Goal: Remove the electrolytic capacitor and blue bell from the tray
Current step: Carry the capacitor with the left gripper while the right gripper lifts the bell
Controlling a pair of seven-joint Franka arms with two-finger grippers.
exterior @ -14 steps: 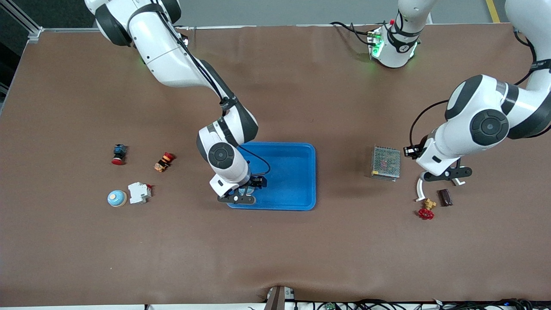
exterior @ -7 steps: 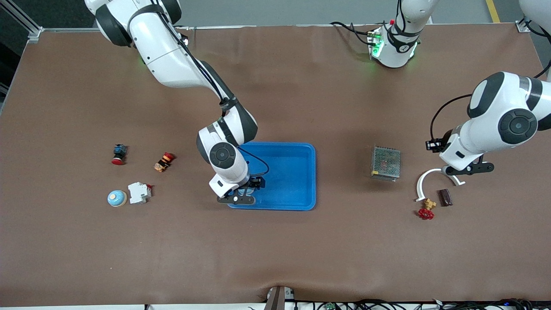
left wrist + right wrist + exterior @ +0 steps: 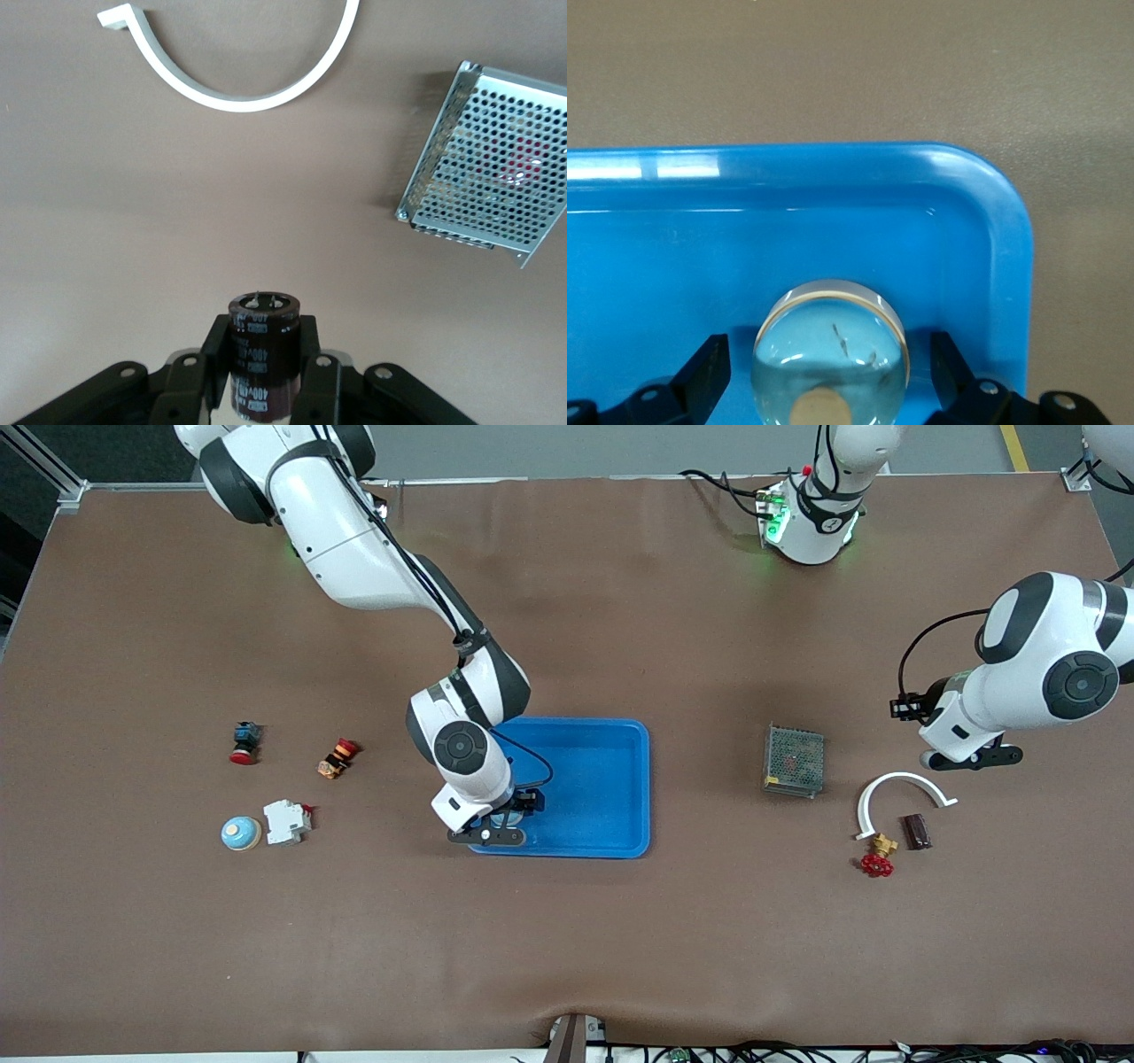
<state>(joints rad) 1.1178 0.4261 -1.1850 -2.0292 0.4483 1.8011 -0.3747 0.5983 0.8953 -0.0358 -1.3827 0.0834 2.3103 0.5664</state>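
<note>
Closing on the blue bell (image 3: 830, 345) is the step in hand, judging by the right gripper (image 3: 830, 376), which straddles it with its fingers spread wide, one on each side of the dome. In the front view the bell sits in the tray (image 3: 594, 779), tucked into the tray's seven o'clock corner, the corner nearest the camera at the right arm's end.

To do it well, the fingers should meet the dome low, at its broadest girth, since the glossy rounded top would likely squirt out of a high pinch. One finger stands just beside the raised rim, so a centred squeeze and a straight lift would spare the tray a nudge.

The left gripper (image 3: 263, 354) hangs over bare table, clamped on the electrolytic capacitor (image 3: 261, 341), so that part is already out of the tray. Below it lie a white arc-shaped piece (image 3: 904, 786) and a metal mesh box (image 3: 794, 759), at three o'clock from the tray.

A matte brown mat (image 3: 567, 957), faintly creased, covers the table. Grey floor shows at twelve o'clock, and cables trail along the six o'clock edge.
</note>
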